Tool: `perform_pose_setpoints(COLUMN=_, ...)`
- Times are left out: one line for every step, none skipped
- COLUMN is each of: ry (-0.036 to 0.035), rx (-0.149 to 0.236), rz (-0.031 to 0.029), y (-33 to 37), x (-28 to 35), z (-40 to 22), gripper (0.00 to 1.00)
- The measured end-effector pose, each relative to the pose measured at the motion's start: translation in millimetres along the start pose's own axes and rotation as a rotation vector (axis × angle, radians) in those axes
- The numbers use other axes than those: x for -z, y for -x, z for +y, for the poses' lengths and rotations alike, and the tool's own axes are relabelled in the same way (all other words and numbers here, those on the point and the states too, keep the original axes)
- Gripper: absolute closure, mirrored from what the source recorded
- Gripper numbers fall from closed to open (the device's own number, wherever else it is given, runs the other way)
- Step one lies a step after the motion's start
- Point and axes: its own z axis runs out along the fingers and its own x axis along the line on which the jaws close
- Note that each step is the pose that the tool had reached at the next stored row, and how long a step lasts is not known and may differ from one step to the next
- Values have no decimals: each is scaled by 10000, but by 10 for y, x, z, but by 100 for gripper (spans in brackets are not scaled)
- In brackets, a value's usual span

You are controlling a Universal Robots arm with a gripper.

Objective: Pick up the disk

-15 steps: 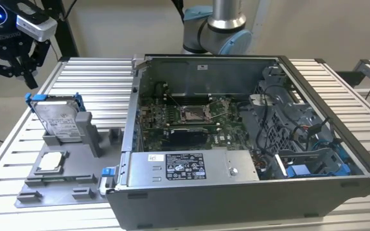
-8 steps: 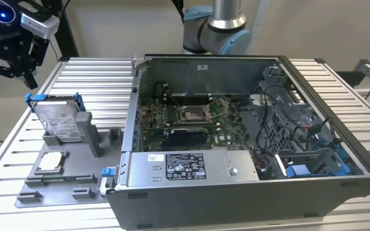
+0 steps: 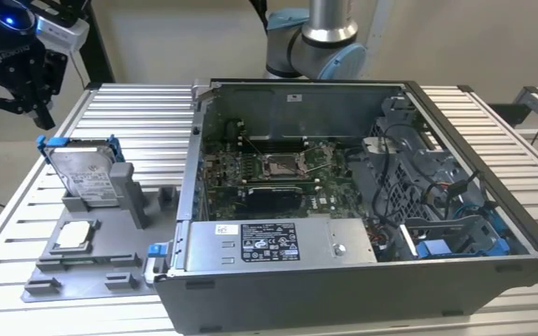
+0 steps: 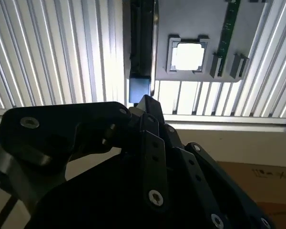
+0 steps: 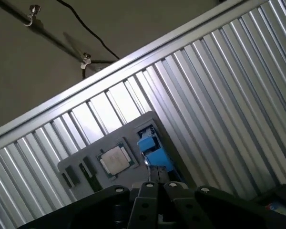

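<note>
Silver-grey rectangular metal disk in blue plastic bracket (image 3: 87, 171) stands upright below the jaws, untouched; they are shut.

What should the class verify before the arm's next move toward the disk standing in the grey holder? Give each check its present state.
1. Disk stands upright in the grey holder: ok.
2. Nothing lies on the disk's top edge: ok.
3. Gripper over the disk: ok; it hangs higher, above the disk's end at the exterior view's left.
4. Processor chip sits apart from the disk: ok.
5. Computer case stands clear of the disk: ok.
</note>
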Motion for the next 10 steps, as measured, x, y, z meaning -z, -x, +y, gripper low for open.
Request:
perform_pose_setpoints(ry=-1, rx=179, rz=6, y=0, x=0, z=0, gripper=100)
perform_pose_setpoints(ry=-1, rx=365, rz=13, y=0, x=0, z=0, gripper=100)
perform_pose_setpoints(ry=-2, rx=544, rz=20, y=0, x=0, z=0, gripper=100)
perform_pose_setpoints(ry=-3, rx=730, rz=27, y=0, x=0, z=0, gripper=100)
perform_pose_setpoints(ry=-3, rx=898, rz=33, y=0, x=0, z=0, gripper=100)
perform_pose_setpoints(ry=-4, rx=1094, rz=41, y=0, x=0, z=0, gripper=100)
perform_pose_setpoints(ry=-4, rx=1274, rz=47, y=0, x=0, z=0, gripper=100)
perform_pose_setpoints(ry=-5, rx=1448, rz=54, y=0, x=0, z=0, gripper=100)
perform_pose_setpoints(ry=-6, rx=1629, rz=60, y=0, x=0, z=0, gripper=100)
perform_pose_setpoints(ry=-7, rx=1818, rz=67, y=0, x=0, z=0, gripper=100)
